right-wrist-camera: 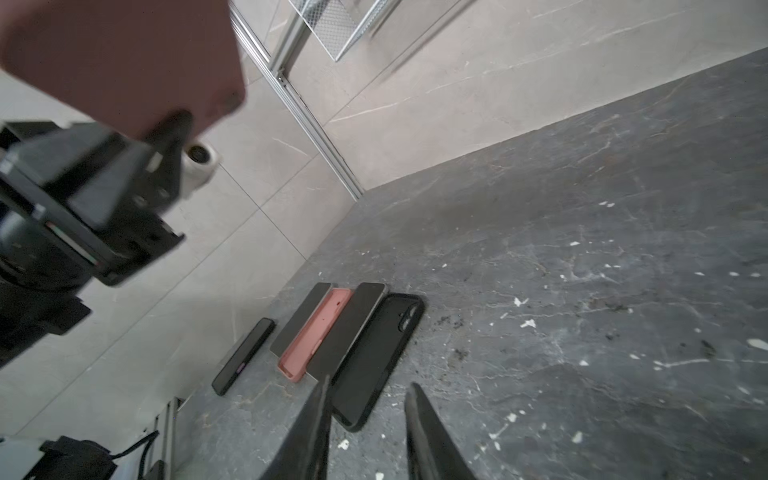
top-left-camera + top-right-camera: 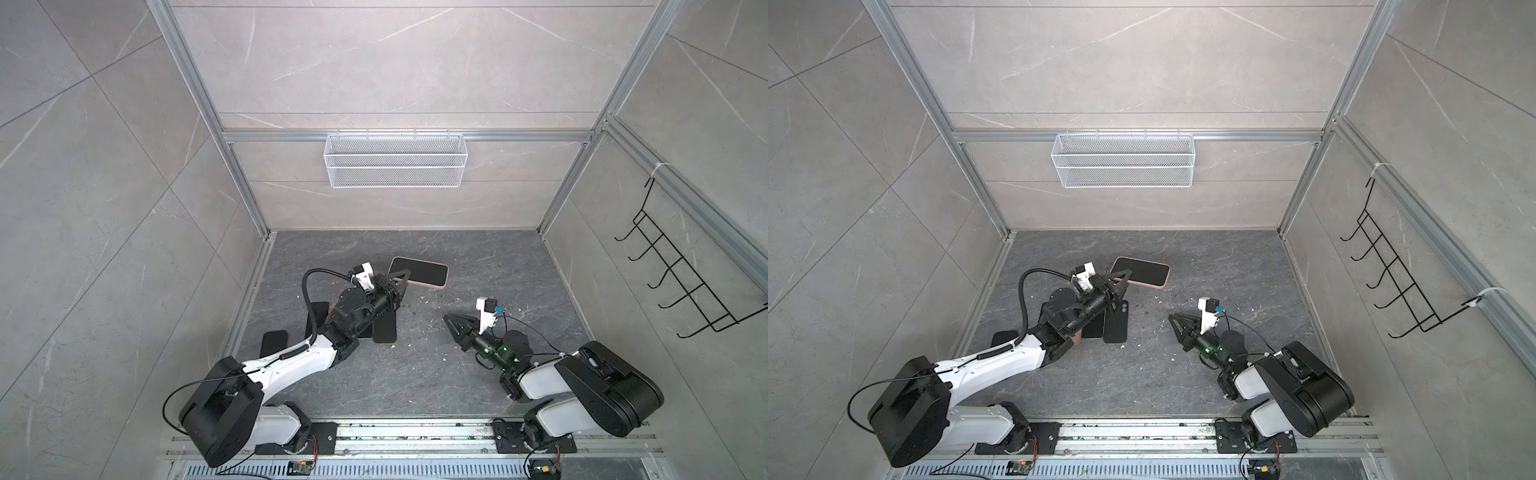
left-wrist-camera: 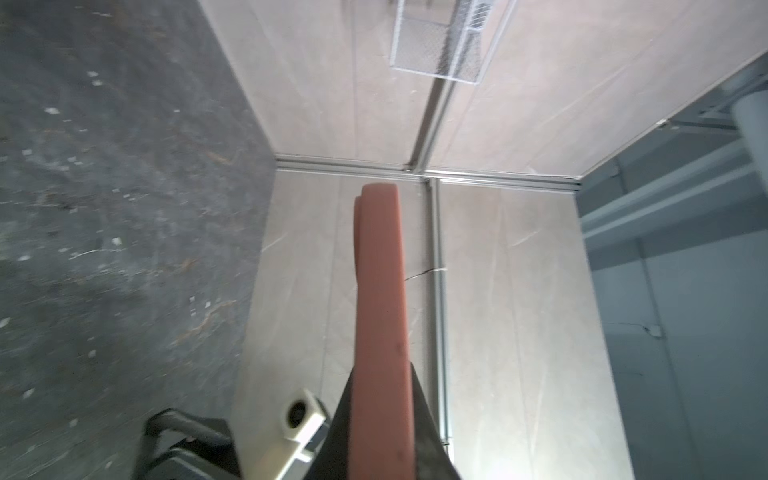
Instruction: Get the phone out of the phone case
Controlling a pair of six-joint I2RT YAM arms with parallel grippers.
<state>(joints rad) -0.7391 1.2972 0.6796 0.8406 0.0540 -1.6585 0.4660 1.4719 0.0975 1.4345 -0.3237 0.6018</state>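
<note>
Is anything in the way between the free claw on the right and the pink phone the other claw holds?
Nothing visible does. The left gripper is shut on the pink-cased phone; the right gripper, open and empty, faces it across bare floor with only small white crumbs. The spare phones lie beneath the left arm.

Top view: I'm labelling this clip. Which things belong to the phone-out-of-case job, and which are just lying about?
Job: cased phone, left tool holding it, right tool empty.
Lying about: black case, pink case, wire basket, hook rack.
</note>
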